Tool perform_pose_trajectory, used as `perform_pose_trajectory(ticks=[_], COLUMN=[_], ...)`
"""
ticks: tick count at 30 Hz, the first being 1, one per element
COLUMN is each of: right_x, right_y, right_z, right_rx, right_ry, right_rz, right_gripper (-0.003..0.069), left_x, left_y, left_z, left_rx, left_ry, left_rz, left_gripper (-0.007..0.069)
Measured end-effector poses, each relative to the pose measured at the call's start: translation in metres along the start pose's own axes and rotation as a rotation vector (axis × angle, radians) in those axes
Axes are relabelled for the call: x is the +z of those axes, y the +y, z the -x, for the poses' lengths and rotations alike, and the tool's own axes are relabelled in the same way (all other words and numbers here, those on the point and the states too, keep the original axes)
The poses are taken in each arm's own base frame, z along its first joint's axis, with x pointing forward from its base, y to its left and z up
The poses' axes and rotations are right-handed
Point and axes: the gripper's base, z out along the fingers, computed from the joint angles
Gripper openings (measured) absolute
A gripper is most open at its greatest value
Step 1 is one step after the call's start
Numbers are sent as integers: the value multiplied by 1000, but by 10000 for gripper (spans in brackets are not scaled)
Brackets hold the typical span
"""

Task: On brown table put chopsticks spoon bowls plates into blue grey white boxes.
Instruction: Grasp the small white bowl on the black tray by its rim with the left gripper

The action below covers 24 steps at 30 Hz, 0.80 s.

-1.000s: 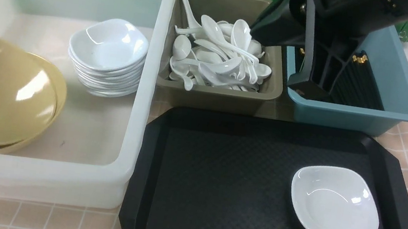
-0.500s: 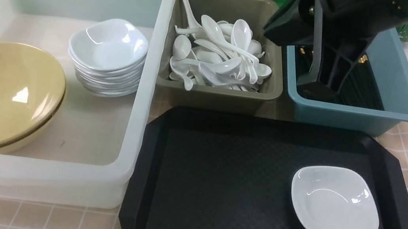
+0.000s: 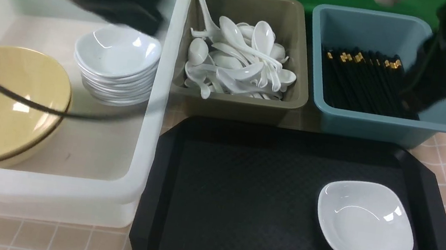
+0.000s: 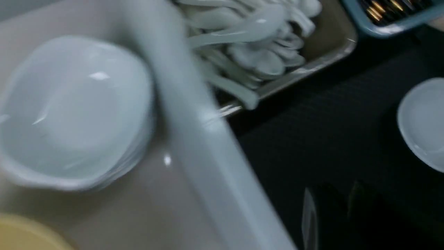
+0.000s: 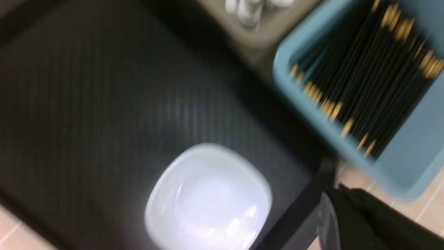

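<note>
Plate [image 3: 365,222] sits alone on black tray [image 3: 236,214], nearer the robot than your right claw [image 3: 412,99]. Left claw [image 3: 142,15] blurs just above stacked plates [image 3: 117,55]. You can't tell either grip.

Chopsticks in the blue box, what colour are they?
The chopsticks are black with gold bands near one end. This shows best in the front view.

Front camera: sits between my arms, faces forward and down, mid-range. Black tray [image 3: 239,197] at 6 o'clock; white box [image 3: 161,90] at 10, grey box [image 3: 234,107] at 12, blue box [image 3: 371,126] at 1. My left wrist camera: close, blurred, looks down across the white box rim. Right wrist camera: close, blurred, down over the blue box corner. All three share the tray and its lone plate [image 3: 365,222].
</note>
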Motion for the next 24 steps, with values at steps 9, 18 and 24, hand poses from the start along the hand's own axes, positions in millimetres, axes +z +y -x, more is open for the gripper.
perform_pose_trajectory(ticks=[9,18,24], right_x=[-19,-37,-37], right_y=[14,14,14], right_z=[-74,-89,-87], right_rx=[89,81,33], right_ry=[35,-18,-43], right_rz=[8,-2,-6], right_gripper=[38,38,38], left_x=[164,226,253], left_y=[-90,-116,-114], left_z=[-5,-20,-19], left_rx=[219,91,-7], left_ry=[172,166,72], left_rz=[-144,-241,-228], left_gripper=[56,423,553])
